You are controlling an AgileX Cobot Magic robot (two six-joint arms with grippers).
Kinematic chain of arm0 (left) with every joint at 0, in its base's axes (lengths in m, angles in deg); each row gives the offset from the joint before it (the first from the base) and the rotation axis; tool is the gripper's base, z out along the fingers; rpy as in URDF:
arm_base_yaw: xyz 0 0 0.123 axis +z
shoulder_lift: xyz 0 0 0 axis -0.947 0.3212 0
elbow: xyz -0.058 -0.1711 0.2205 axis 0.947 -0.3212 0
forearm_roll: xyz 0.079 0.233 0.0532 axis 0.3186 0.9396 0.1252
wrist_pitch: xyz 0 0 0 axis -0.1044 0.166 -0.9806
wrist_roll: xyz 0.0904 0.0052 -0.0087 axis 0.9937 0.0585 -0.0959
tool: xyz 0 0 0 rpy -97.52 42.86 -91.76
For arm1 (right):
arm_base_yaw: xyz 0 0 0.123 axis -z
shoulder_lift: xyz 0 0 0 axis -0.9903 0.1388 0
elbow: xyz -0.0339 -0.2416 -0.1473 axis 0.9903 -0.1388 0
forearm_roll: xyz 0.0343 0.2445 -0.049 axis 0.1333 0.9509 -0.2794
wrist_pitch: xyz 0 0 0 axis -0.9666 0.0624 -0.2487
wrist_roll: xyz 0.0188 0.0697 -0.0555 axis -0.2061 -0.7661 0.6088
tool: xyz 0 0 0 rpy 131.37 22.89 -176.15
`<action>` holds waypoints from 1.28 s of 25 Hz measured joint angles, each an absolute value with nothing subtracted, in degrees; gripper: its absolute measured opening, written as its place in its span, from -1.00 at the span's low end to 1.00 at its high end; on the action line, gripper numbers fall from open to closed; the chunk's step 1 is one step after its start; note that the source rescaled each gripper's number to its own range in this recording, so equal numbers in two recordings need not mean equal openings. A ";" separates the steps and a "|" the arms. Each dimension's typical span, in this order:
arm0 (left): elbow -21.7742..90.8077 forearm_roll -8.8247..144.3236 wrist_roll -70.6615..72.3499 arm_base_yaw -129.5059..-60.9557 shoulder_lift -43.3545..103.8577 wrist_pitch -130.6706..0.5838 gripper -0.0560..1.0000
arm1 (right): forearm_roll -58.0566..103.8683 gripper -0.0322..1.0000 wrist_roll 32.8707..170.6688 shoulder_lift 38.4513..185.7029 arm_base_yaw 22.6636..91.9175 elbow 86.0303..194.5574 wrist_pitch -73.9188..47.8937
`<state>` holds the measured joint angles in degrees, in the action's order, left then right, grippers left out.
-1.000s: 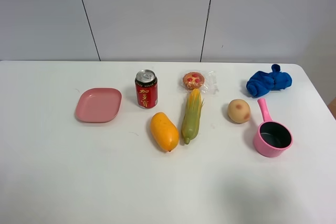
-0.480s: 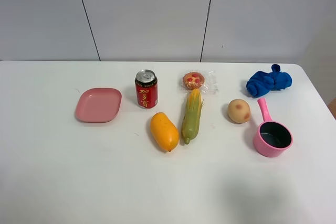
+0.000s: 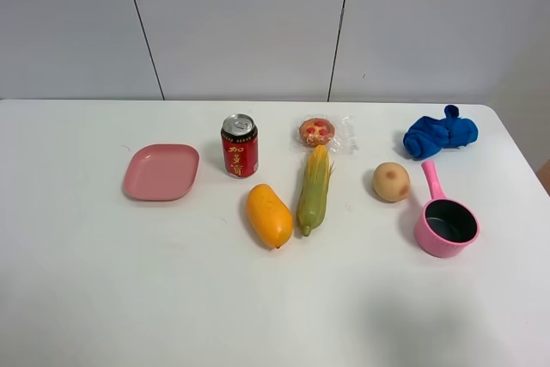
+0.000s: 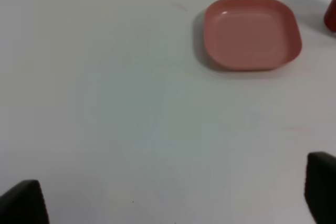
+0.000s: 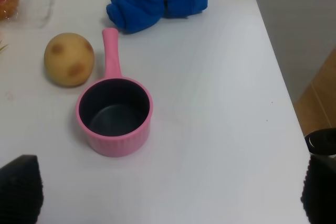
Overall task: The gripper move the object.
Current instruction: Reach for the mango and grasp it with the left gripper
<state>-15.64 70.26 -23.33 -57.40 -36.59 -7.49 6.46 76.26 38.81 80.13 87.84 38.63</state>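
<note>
The oval orange-yellow mango (image 3: 269,215) lies on the white table near the middle, between a red soda can and a corn cob. It shows in neither wrist view. No arm or gripper shows in the exterior high view. My left gripper (image 4: 170,200) is open and empty above bare table, with a pink plate ahead of it. My right gripper (image 5: 168,187) is open and empty above the table's right end, near a pink pot. Only the black fingertips (image 4: 21,203) (image 5: 18,187) show at the frame corners.
A pink plate (image 3: 161,171) (image 4: 252,32) sits at the left. A red can (image 3: 240,145), a corn cob (image 3: 314,188) and a wrapped pastry (image 3: 320,132) stand mid-table. A tan round fruit (image 3: 391,182) (image 5: 69,59), a pink pot (image 3: 445,225) (image 5: 115,116) and a blue cloth (image 3: 438,133) (image 5: 157,1) lie at the right.
</note>
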 joint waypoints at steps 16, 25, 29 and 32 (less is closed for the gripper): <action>-6.81 66.40 -20.65 -58.39 -20.59 -13.18 1.00 | 6.46 1.00 76.26 38.81 80.13 87.84 38.63; -6.08 62.85 -14.18 -58.39 -8.44 -19.68 1.00 | 6.46 1.00 76.26 38.81 80.13 87.84 38.63; -4.01 62.79 -11.69 -58.39 -4.06 -21.76 1.00 | 6.46 1.00 76.26 38.81 80.13 87.84 38.63; -2.04 62.79 -10.58 -58.39 -0.88 -22.17 1.00 | 6.46 1.00 76.26 38.81 80.13 87.84 38.63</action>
<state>-2.04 62.79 -10.58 -58.39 -0.88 -22.17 6.46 76.26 38.81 80.13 87.84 38.63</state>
